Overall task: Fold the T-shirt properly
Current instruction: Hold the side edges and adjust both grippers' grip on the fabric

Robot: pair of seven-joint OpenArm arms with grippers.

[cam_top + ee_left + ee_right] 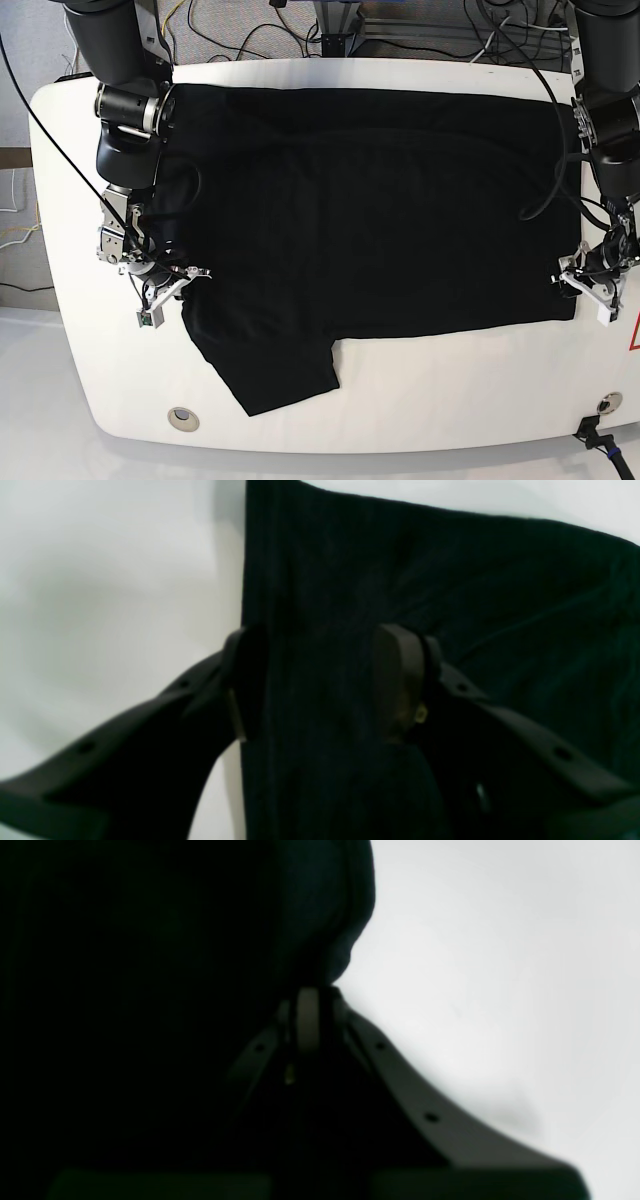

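T-shirt spread on table, long axis side to side. Left pincer spread astride its edge; right pincer pressed together, seemingly pinching the opposite edge.

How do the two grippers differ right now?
The left gripper is open, fingers straddling the T-shirt edge; the right gripper is shut, pinching cloth. In the base view, left sits at the shirt's right edge, right at its left. Both are dark and low at the table.

Lab: white bench, loose cables
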